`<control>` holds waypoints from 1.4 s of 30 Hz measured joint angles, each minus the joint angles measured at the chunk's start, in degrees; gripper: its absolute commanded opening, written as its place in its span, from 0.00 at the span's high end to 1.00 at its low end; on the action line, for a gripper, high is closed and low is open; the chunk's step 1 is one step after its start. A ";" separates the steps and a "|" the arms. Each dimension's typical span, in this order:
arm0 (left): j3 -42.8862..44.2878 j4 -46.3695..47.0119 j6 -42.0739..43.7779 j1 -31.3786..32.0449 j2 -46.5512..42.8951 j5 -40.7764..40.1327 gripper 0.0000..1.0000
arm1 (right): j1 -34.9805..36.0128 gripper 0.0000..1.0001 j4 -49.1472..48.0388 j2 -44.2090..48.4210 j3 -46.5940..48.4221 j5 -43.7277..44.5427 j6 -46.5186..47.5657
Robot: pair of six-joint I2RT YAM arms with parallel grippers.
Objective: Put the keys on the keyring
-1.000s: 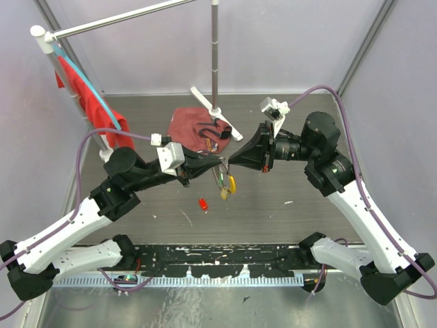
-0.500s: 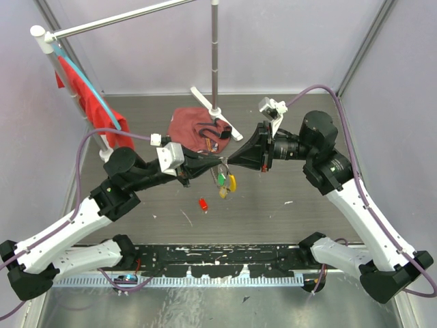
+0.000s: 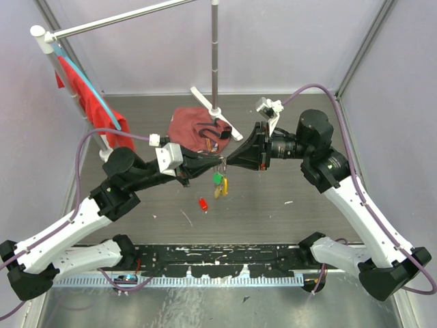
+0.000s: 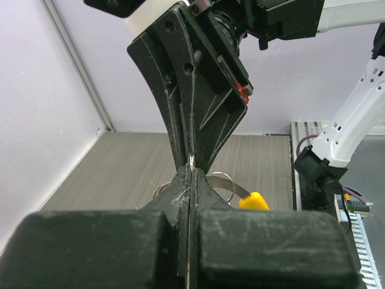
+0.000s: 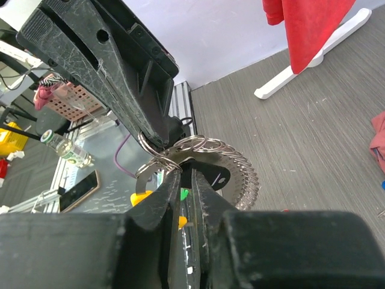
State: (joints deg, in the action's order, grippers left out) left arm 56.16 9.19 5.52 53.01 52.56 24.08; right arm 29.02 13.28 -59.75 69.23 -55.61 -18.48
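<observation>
Both grippers meet tip to tip above the table's middle. My left gripper [image 3: 218, 164] is shut on the thin silvery keyring [image 5: 243, 171], a coiled wire loop; only a metal edge [image 4: 190, 164] shows between its jaws. My right gripper [image 3: 230, 162] is opening, with a narrow gap, at a black-headed key [image 5: 207, 174] at the coil. Small split rings [image 5: 201, 143] join the bunch. A green-headed key [image 3: 217, 179] and a yellow-headed key [image 3: 224, 186] hang below. The yellow head also shows in the left wrist view [image 4: 252, 200] and the right wrist view [image 5: 141, 197].
A small red piece [image 3: 203, 203] lies on the table below the hanging keys. A dark red cloth [image 3: 188, 123] lies behind the grippers, next to the white-footed pole stand [image 3: 217, 113]. A red cloth [image 3: 85, 96] hangs on a rack at the far left.
Both gripper tips have barely moved. The hanging green and yellow keys have swung a little to the left. The left grip is unchanged; the right gripper has begun to open.
</observation>
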 measured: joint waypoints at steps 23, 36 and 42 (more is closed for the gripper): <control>0.00 1.99 -0.98 0.00 0.37 3.98 1.00 | 0.00 0.57 1.86 8.22 1.38 4.61 16.41; 0.00 5.99 -4.52 0.00 3.32 12.20 1.00 | 0.02 0.58 -1.66 9.88 -0.42 -1.88 24.39; 0.00 6.45 -4.83 0.00 3.43 13.42 1.00 | 0.13 0.61 -1.66 9.75 -1.62 -4.11 25.00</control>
State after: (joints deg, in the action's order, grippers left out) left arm 56.16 15.64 0.69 53.01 55.99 37.50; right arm 29.15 11.62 -50.00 67.61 -59.72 6.52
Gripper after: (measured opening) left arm 0.008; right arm 0.404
